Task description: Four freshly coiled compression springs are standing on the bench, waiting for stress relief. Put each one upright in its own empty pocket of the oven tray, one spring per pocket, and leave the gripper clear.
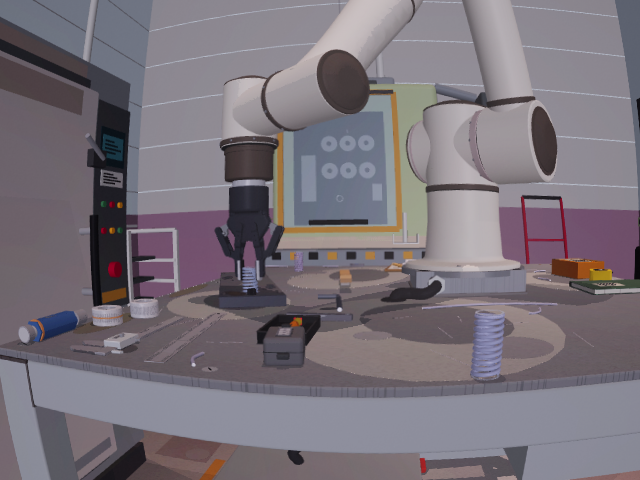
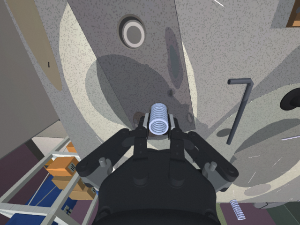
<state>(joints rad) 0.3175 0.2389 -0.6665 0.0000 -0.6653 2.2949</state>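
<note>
A pale blue coil spring (image 1: 249,279) (image 2: 158,118) stands upright between my fingers, low over the dark oven tray (image 1: 252,296) (image 2: 140,72) on the left part of the bench. One round tray pocket (image 2: 133,33) with a pale ring shows farther along the tray. A second, larger-looking spring (image 1: 487,344) stands near the front right edge of the bench, and a third (image 1: 298,261) stands at the far side. Another spring (image 2: 237,209) shows at the bottom of the wrist camera. My gripper (image 1: 249,273) (image 2: 158,123) is closed around the spring over the tray.
The oven cabinet (image 1: 51,196) stands close to the left of the tray. An Allen key (image 2: 238,109) lies right of the tray. An open black case (image 1: 287,336) sits in front of it, with tape rolls (image 1: 125,311) and a blue tube (image 1: 51,325) at the left edge.
</note>
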